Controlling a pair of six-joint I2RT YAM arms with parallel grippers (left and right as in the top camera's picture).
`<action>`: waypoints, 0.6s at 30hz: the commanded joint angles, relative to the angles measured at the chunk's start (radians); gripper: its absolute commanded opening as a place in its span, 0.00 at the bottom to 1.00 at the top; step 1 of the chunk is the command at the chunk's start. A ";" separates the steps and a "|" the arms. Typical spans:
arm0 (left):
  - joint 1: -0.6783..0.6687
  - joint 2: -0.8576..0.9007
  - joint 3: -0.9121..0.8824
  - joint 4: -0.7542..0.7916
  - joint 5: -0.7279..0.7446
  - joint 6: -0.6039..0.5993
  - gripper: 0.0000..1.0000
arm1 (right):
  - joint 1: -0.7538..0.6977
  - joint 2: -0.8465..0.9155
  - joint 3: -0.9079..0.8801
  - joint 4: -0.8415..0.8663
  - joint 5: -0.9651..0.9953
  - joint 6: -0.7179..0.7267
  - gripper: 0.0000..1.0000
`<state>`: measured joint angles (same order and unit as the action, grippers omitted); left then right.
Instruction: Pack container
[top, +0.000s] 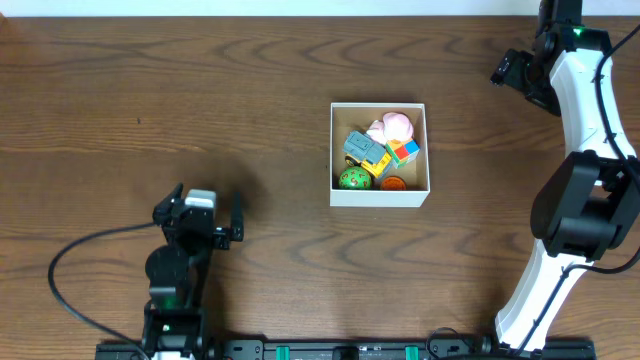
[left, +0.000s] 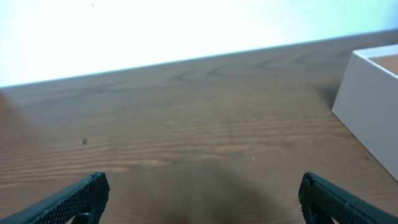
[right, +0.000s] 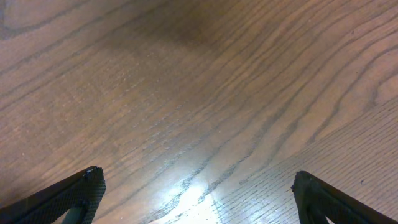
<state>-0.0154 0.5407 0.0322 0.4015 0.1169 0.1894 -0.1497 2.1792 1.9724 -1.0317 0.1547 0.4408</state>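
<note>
The container (top: 379, 194) is a square shallow box with white walls, standing a little right of the table's middle. It holds several small toys: a pink one (top: 396, 126), a grey-blue one (top: 362, 148), a multicoloured cube (top: 403, 152), a green ball (top: 352, 178) and an orange piece (top: 394, 183). Its white corner also shows at the right edge of the left wrist view (left: 372, 99). My left gripper (top: 208, 211) is open and empty at the front left, well left of the box; its fingers (left: 202, 190) frame bare wood. My right gripper (top: 508, 68) is open and empty at the far right back, over bare wood (right: 196, 180).
A black cable (top: 80, 258) loops from the left arm's base over the front left of the wood table. The right arm's white links (top: 580, 90) run along the right edge. A black rail (top: 350, 350) lies along the front edge.
</note>
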 joint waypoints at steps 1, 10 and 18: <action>0.017 -0.056 -0.021 0.012 -0.005 0.023 0.98 | 0.000 -0.011 -0.004 -0.001 0.013 0.015 0.99; 0.056 -0.122 -0.027 -0.038 -0.005 0.023 0.98 | 0.000 -0.011 -0.004 -0.001 0.013 0.015 0.99; 0.058 -0.267 -0.027 -0.197 -0.005 0.024 0.98 | 0.000 -0.011 -0.004 -0.001 0.013 0.015 0.99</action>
<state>0.0376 0.3176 0.0078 0.2291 0.1169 0.1932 -0.1497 2.1792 1.9724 -1.0313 0.1547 0.4408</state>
